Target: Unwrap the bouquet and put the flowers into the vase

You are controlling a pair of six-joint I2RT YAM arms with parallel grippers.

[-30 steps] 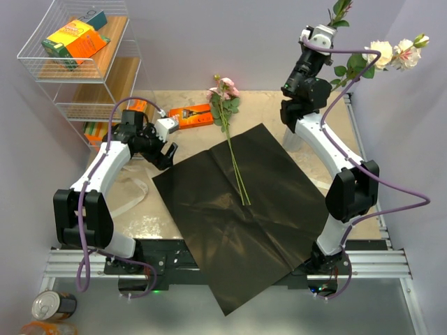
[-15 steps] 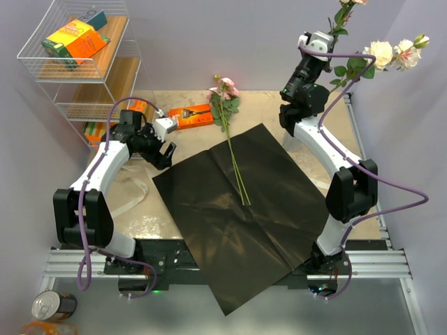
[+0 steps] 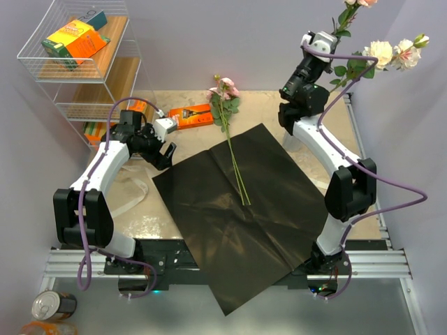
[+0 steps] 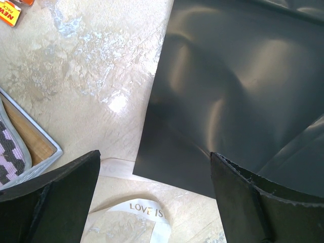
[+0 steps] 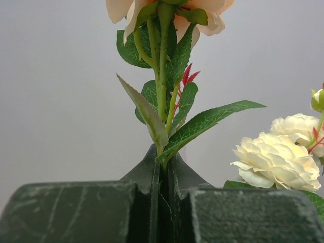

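The black wrapping paper (image 3: 237, 202) lies spread flat on the table. Two pink flowers (image 3: 225, 89) rest on it, their long stems (image 3: 236, 164) running toward its middle. High at the back right, my right gripper (image 3: 331, 32) (image 5: 164, 164) is shut on the green stem of a peach rose (image 5: 164, 12) (image 3: 347, 12), which points upward. Cream flowers (image 3: 391, 52) (image 5: 276, 162) stand beside it. A pale vase-like shape (image 3: 292, 141) is mostly hidden behind the right arm. My left gripper (image 3: 166, 151) (image 4: 154, 197) hangs open over the paper's left corner (image 4: 152, 169), holding nothing.
A white ribbon (image 4: 147, 212) (image 3: 131, 197) printed "LOVE IS" lies left of the paper. An orange box (image 3: 190, 116) sits at the back. A wire shelf (image 3: 77, 63) with boxes stands at the far left, its lower tray (image 4: 28, 144) close to my left gripper.
My right gripper has barely moved with the peach rose. The left arm has shifted only slightly. Paper and pink flowers lie as before.
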